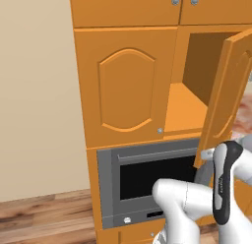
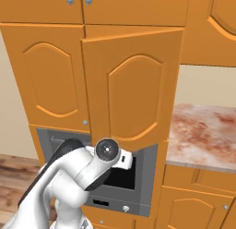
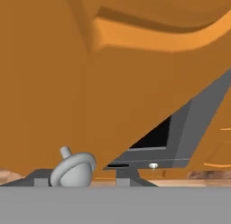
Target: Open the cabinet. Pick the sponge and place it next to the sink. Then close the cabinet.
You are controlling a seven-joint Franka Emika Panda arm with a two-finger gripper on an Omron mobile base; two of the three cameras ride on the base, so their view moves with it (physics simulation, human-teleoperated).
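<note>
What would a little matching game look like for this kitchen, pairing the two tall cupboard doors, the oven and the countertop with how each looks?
Things:
1. right cabinet door
2. left cabinet door
3. oven
4. countertop

Descriptions:
A. grey, with a dark window
B. swung partly open
C. shut
D. reddish marbled stone

Pairs: 1-B, 2-C, 3-A, 4-D

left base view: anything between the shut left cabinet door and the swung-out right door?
In the left base view, between the shut left door and the open right door lies the cabinet's bare orange shelf; no sponge is visible on it.
</note>
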